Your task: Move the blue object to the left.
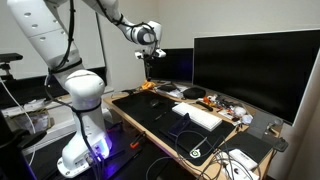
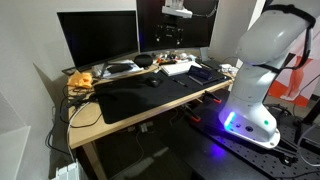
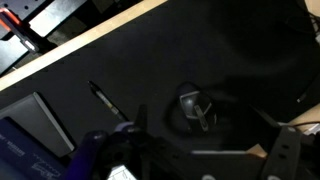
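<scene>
Gripper: hangs above the far end of the tabletop [image 2: 88,116] in an exterior view [image 1: 147,58]. In the wrist view [image 3: 212,152] its 2 fingers [image 3: 286,150] stand spread apart with dark mat and a small grey item between them. Their bases are cut off by the lower edge.
Blue object: a blue-violet shape [image 3: 103,152] at 7 o'clock in the wrist view, just beside the gripper's finger on that side. It is blurred and cropped by the bottom edge, so its form cannot be made out. It cannot be picked out with any certainty in either exterior view.
Black mat: covers most of the tabletop [image 2: 150,96]. It fills the wrist view, so dark things lying on it are hard to separate.
Pen: a thin dark stick [image 3: 102,98] at 9 o'clock of the wrist view, lying slantwise on the mat.
Grey item: small and rounded [image 3: 190,103], near the centre of the wrist view. It is a computer mouse.
Monitor: a large dark screen in both exterior views [image 1: 250,70].
Clutter: orange and dark bits near the monitor's foot [image 1: 190,93], too small to name.
</scene>
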Controlling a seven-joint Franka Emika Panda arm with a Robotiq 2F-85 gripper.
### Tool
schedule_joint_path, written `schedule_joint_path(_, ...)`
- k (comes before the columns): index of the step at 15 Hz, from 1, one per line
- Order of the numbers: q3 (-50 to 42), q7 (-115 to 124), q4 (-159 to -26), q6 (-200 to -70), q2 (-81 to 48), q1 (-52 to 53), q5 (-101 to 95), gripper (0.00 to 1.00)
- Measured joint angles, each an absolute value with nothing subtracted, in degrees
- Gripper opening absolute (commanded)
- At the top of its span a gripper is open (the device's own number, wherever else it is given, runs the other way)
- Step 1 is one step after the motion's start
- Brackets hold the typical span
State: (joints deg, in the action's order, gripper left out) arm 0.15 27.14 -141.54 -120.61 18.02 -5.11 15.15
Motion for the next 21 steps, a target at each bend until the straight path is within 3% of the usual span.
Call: schedule_joint_path(21,-13.8,9.6,-140.0,-124.2,15.0,-14.2,8.2,1.0)
